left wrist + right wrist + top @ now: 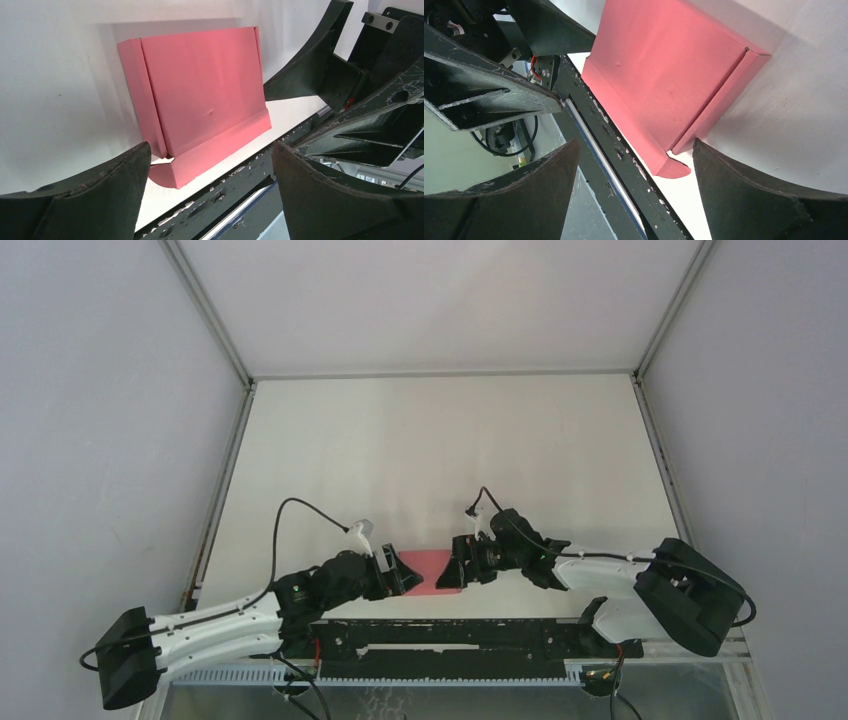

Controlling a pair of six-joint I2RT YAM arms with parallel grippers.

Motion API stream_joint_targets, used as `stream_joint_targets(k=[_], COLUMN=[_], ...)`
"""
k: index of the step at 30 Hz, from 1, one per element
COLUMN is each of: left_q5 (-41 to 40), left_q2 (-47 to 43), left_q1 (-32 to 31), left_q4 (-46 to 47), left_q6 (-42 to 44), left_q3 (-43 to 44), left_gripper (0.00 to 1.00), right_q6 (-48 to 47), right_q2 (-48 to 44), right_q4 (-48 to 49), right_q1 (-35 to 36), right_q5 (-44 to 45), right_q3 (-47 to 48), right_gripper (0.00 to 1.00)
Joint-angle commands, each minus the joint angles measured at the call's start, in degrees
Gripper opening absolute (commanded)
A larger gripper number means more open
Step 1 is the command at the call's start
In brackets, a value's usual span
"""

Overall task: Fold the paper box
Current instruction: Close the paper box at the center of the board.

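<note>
Since the flat pink paper box (425, 570) is thin card, it looks light, bendy and easy to crease. It lies on the white surface (450, 450) near the front edge, between both arms. The left fingers (95, 195) and right fingers (764, 195) are wide apart, holding nothing. I would pinch its narrow side flap (142, 95).

White matte counter (450, 440), pale walls at 9, 12 and 3 o'clock. Black rail (450, 635) runs along its 6 o'clock edge. Pink paper box (425, 568) lies on the counter at about 6 o'clock, just beyond the rail, main panel down flat. Narrow side flap runs along the panel's edge. Long strip is creased along the rail-side edge, with a small rounded tab at that corner. Tiny dent mid-panel.
</note>
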Motion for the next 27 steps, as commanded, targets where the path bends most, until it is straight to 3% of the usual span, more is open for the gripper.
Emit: stream_joint_targets(k=[1, 12, 27], left_q5=[0.33, 1.29, 2.44], left_q2=[-0.10, 1.17, -1.15], left_q1=[-0.33, -0.33, -0.42], left_q4=[2.66, 4.58, 4.53], left_q6=[-0.95, -0.69, -1.13], left_q3=[-1.11, -1.05, -0.28], left_gripper=[0.94, 0.94, 0.94], right_q6=[0.68, 1.43, 1.94], right_q2=[0.36, 1.97, -2.89], right_q4=[3.79, 6.56, 3.91], right_q1=[0.56, 0.62, 0.67], right_q5=[-0.02, -1.51, -2.09], right_q3=[0.43, 0.42, 0.43], right_gripper=[0.92, 0.92, 0.92])
